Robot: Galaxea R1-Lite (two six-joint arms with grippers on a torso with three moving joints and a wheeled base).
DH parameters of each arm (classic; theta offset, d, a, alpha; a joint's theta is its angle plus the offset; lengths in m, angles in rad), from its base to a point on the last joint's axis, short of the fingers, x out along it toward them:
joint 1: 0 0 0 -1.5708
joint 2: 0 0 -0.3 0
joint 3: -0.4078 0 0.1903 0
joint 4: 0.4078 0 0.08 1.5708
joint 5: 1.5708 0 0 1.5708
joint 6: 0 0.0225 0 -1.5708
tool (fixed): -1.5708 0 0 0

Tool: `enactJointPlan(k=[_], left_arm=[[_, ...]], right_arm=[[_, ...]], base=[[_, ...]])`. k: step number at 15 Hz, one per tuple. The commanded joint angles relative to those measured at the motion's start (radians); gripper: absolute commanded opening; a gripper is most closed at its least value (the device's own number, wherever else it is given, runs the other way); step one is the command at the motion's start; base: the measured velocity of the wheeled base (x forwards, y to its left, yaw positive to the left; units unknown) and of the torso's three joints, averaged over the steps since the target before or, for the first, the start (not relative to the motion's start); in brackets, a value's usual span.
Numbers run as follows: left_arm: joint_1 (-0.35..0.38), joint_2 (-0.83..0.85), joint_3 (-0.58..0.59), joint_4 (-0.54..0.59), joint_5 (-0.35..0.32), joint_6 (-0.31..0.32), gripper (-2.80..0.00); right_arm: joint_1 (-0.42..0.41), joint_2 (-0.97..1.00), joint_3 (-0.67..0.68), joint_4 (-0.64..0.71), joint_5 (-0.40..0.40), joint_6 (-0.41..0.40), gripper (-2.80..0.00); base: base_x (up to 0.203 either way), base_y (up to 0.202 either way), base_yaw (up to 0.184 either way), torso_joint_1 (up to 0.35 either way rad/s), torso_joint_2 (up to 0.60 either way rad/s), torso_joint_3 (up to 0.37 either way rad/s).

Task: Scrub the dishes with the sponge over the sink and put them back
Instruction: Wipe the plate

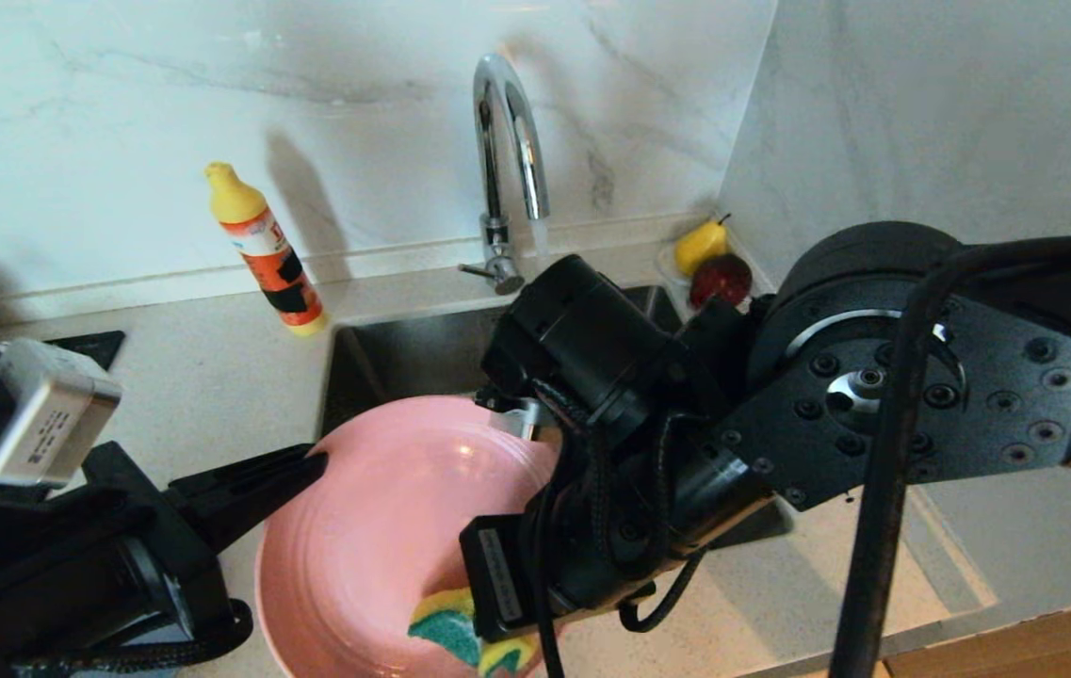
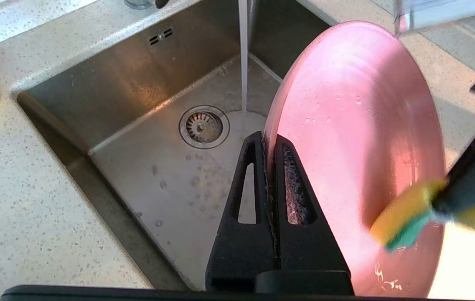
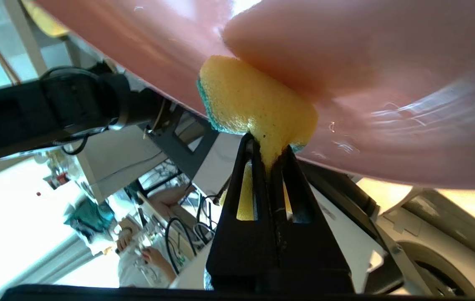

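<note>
My left gripper [image 1: 316, 463] [image 2: 267, 140] is shut on the rim of the pink plate [image 1: 384, 537] [image 2: 358, 142], which tilts on edge over the near part of the sink [image 1: 403, 353] [image 2: 145, 125]. My right gripper [image 3: 267, 146] is shut on the yellow sponge [image 3: 254, 102] [image 1: 460, 633] [image 2: 404, 217] with its green scouring side. The sponge presses against the plate's [image 3: 346, 62] inner face near its low edge. In the head view the right wrist hides the gripper's tips. A thin stream of water [image 2: 243, 54] runs from the tap [image 1: 509, 122] to the sink floor beside the drain strainer [image 2: 204, 126].
A yellow-capped orange soap bottle [image 1: 264, 250] stands on the counter left of the sink. A yellow pear [image 1: 700, 245] and a dark red fruit [image 1: 722, 279] lie at the back right corner by the wall. My right arm [image 1: 874, 377] spans the sink's right side.
</note>
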Motion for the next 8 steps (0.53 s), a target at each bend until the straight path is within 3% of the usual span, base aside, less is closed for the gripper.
enactJointPlan(k=[1,8], left_arm=[[0.000,0.002,-0.003,-0.002,0.000,0.000,-2.80],[0.000,-0.001,-0.001,-0.001,0.000,0.000,-2.80]], right_arm=[[-0.037,-0.042,0.015,0.007,0.003,0.004,-2.80],[-0.111,-0.103,0.036,-0.002,0.003,-0.004,-2.80]], base=[[0.000,0.000,0.000,0.000,0.00,0.000],[0.000,0.000,0.000,0.000,0.00,0.000]])
